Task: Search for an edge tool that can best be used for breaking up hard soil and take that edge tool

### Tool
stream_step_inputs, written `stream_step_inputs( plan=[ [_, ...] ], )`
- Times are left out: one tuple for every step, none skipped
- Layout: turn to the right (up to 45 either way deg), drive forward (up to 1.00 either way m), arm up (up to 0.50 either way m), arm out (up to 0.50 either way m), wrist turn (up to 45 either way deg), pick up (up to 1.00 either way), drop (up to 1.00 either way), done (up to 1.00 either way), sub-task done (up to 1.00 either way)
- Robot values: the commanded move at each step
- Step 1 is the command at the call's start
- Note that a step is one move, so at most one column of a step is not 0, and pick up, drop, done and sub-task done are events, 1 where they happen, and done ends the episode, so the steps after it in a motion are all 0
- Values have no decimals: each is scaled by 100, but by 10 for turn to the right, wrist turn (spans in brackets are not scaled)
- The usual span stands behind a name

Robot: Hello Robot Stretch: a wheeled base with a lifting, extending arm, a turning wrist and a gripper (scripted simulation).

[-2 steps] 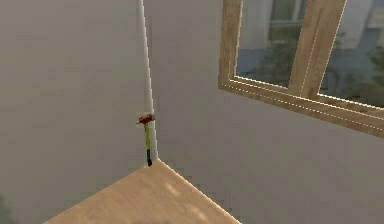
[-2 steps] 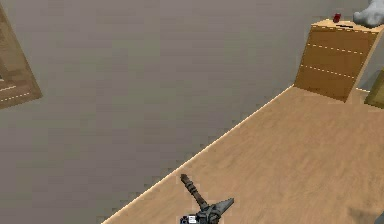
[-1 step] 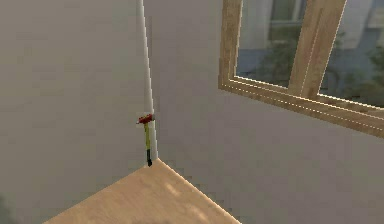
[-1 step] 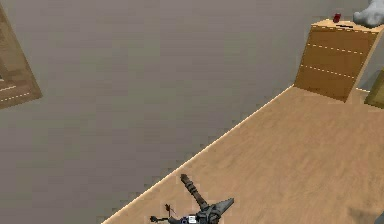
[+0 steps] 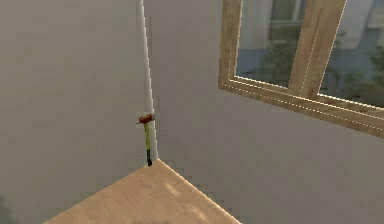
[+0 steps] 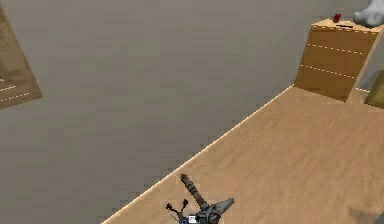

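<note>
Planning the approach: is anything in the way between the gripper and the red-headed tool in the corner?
Nothing visible does. The tool stands in the wall corner with bare wooden floor before it, and a grey-headed tool is right at the gripper.

Plain grey walls (image 5: 70,80), light wooden floor (image 6: 290,160), a wood-framed window (image 5: 310,50), a wooden chest of drawers (image 6: 335,60).

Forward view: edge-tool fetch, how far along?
Done: the search looks finished. A red-headed implement with a yellow handle stands in the room corner ahead.
In hand: the grasp. The robot's tool shows against bare floor, seemingly holding a grey-headed tool.
Left: make sure of the hold on the grey-headed tool.
</note>
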Motion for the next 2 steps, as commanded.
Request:
stream_step_inputs(
  plan=[
    [0,0,-30,0,0,0,0,0,0],
    [0,0,0,0,0,100,0,0,0]
  ],
)
